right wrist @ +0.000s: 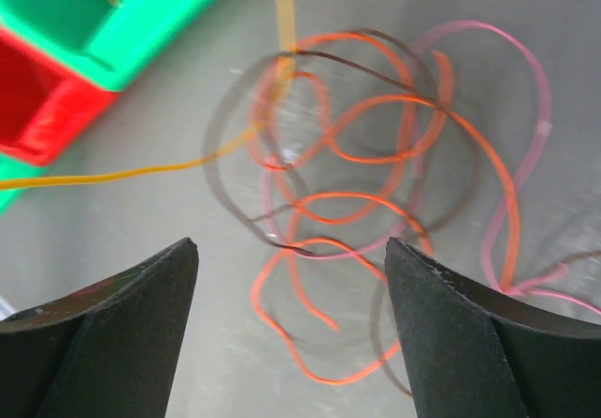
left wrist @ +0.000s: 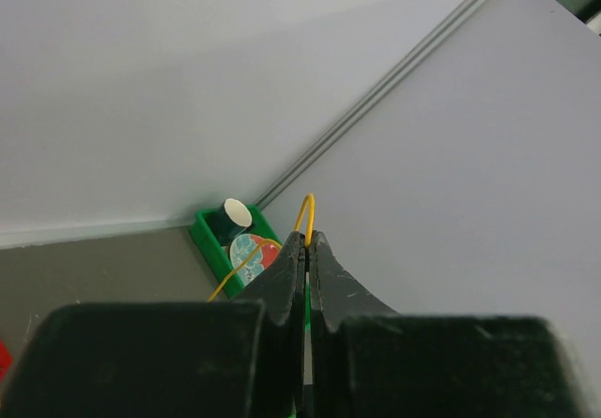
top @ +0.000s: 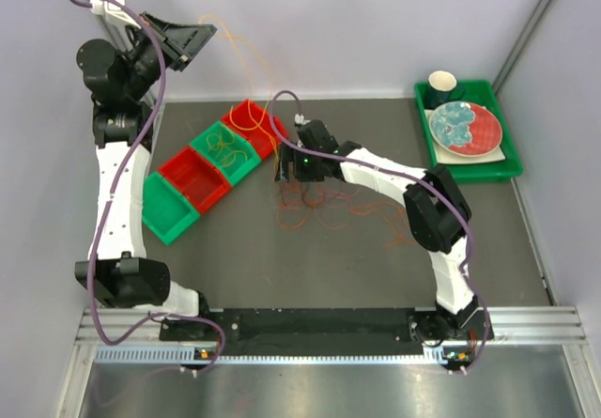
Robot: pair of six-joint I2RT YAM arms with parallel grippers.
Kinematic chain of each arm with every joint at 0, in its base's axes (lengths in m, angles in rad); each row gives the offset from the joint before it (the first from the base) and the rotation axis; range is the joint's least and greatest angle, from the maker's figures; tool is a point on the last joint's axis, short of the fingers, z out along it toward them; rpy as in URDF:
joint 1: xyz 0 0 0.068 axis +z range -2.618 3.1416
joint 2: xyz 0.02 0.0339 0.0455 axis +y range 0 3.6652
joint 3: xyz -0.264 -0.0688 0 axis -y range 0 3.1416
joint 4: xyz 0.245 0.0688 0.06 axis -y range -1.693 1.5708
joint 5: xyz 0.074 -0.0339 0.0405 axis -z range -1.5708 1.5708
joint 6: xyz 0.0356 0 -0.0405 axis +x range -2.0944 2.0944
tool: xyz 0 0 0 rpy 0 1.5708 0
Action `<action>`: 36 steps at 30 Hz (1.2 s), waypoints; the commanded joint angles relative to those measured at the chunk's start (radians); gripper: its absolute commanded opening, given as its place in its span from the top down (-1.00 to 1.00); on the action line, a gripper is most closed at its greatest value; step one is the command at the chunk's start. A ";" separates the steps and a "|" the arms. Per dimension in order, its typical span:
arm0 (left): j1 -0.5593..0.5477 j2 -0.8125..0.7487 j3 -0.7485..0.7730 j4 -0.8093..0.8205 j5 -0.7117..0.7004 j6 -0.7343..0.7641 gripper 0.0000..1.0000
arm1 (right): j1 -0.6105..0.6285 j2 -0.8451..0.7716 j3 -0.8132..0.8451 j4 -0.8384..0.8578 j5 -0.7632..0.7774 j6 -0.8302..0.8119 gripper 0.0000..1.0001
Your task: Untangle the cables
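A loose tangle of cables (top: 317, 208) lies on the grey table: orange (right wrist: 376, 108), pink (right wrist: 526, 70) and dark brown (right wrist: 225, 155) loops crossing one another. My right gripper (right wrist: 291, 244) hangs open just above the tangle, its fingers apart on either side of an orange loop and touching nothing. In the top view it (top: 285, 176) is at the tangle's upper left. My left gripper (top: 208, 31) is raised high at the back left, shut on a yellow cable (left wrist: 305, 213). That cable (top: 239, 47) trails down toward the bins and the tangle (right wrist: 113, 174).
A row of red and green bins (top: 202, 169) stands left of the tangle, some with cables inside; their corner (right wrist: 141, 14) is close to my right gripper. A green tray (top: 502, 160) at the back right holds a plate (top: 465, 127) and a cup (top: 442, 85).
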 commanded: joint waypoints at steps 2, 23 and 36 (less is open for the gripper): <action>0.003 -0.048 -0.002 0.033 0.002 0.015 1.00 | 0.026 0.051 0.100 0.010 -0.012 0.005 -0.50; 0.003 -0.063 -0.012 0.027 -0.007 0.021 1.00 | 0.035 0.107 0.115 0.040 0.052 0.026 1.00; 0.087 -0.034 -0.028 0.073 -0.033 -0.008 1.00 | -0.072 -0.316 -0.439 0.177 0.207 -0.012 1.00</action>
